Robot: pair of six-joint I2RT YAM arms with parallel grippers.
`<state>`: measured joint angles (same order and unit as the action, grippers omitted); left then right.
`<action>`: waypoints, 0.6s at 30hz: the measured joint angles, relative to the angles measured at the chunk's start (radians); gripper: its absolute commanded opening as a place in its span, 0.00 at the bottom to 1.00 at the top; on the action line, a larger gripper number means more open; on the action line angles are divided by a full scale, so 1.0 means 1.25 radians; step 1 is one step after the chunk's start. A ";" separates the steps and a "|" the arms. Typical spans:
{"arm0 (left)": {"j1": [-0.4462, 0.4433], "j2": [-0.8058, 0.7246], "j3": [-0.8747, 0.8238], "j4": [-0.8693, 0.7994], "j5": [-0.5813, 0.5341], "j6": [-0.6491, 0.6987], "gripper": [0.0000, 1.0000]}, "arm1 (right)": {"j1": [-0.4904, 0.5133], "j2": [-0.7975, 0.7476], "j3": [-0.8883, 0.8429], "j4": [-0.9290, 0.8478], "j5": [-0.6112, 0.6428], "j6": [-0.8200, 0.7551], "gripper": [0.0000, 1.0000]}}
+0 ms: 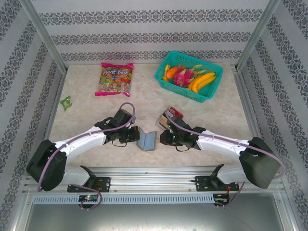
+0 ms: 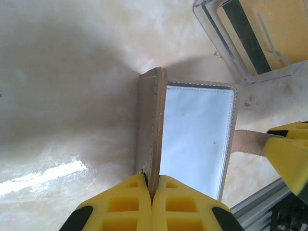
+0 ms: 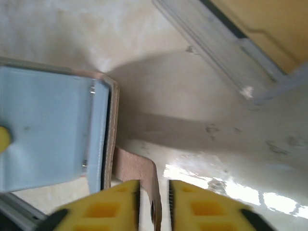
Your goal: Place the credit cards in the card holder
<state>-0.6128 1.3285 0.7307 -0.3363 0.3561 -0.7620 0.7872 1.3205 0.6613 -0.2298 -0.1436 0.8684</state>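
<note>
The left gripper (image 2: 152, 185) is clamped on the card holder (image 2: 197, 139) at its tan cover, while the right gripper (image 3: 154, 188), its jaws slightly apart, has the holder's strap (image 3: 135, 166) between them.

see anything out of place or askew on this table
The card holder stands open on its edge mid-table, one flap pinched by the left fingers, rather than lying flat. A small green item lies alone near the left wall.

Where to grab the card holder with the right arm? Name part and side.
The tan strap jutting from the card holder's right edge, approached from the right: it is thin, stands free of the blue panel, and slots edge-on between the right gripper's fingers.
</note>
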 measured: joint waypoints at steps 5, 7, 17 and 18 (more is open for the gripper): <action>-0.050 -0.003 0.044 -0.043 -0.039 -0.029 0.00 | 0.000 -0.122 0.045 -0.076 0.000 -0.008 0.29; -0.061 -0.003 0.048 -0.037 -0.046 -0.050 0.00 | 0.000 -0.153 0.065 -0.057 -0.020 -0.001 0.22; -0.084 -0.025 -0.057 0.085 -0.071 -0.158 0.00 | 0.019 0.042 0.078 0.029 -0.068 0.043 0.29; -0.084 -0.025 -0.066 0.098 -0.071 -0.164 0.00 | 0.026 0.061 0.078 0.040 -0.068 0.048 0.29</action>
<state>-0.7181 1.2976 0.6479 -0.2142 0.2676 -0.9676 0.8200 1.3964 0.7586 -0.1795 -0.2291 0.9279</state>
